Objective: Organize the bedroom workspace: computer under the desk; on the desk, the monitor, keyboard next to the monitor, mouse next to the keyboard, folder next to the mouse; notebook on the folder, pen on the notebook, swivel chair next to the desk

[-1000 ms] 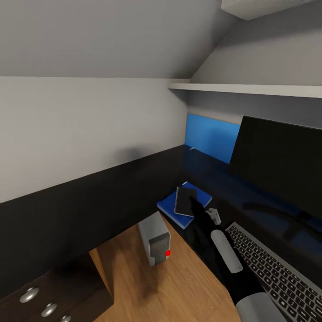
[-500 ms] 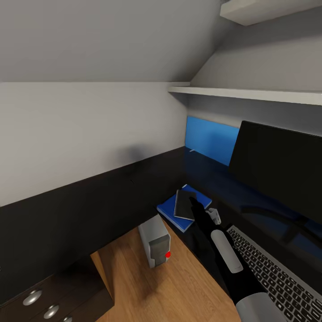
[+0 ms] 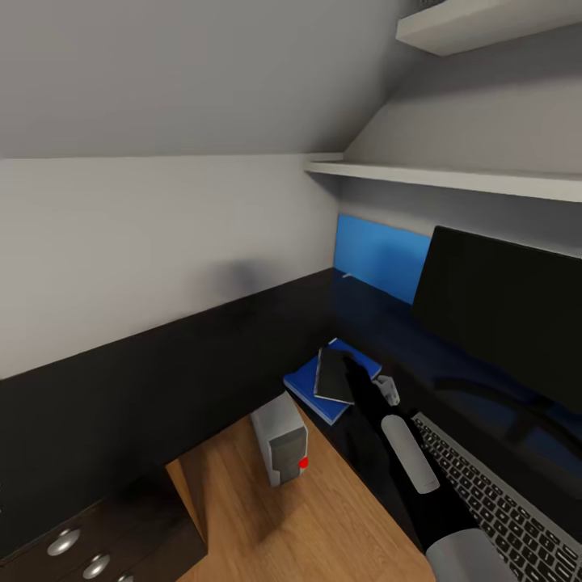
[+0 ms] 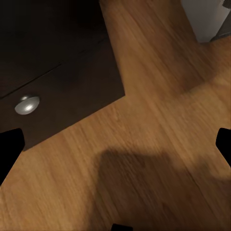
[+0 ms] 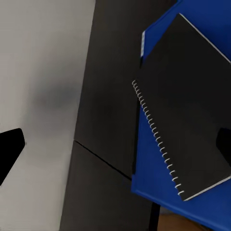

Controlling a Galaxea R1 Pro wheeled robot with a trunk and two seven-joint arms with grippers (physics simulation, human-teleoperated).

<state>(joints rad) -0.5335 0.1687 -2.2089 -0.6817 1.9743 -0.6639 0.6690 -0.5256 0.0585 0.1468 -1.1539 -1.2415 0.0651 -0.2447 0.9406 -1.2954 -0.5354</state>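
Since the notebook (image 5: 187, 103) lies flat on the blue folder (image 5: 149, 178), both on the tabletop (image 3: 242, 339) at its left corner, I judge it a light, thin thing with a stiff cover that gives little edge to catch; its wire spiral along one long side looks like the surest place to pinch, or a free corner that overhangs the folder's edge. The folder beneath looks slick and thin, so I expect it could slide if I drag the notebook across it. My right fingers (image 5: 120, 144) are spread wide apart just above it, empty, one dark tip over the cover. To the right sit the keyboard (image 3: 501, 501) and the monitor (image 3: 501, 315); the computer (image 3: 280, 438) stands on the wooden floor (image 4: 144, 144) below. My left fingers (image 4: 115, 149) hang released over that floor, near a drawer knob (image 4: 26, 104).
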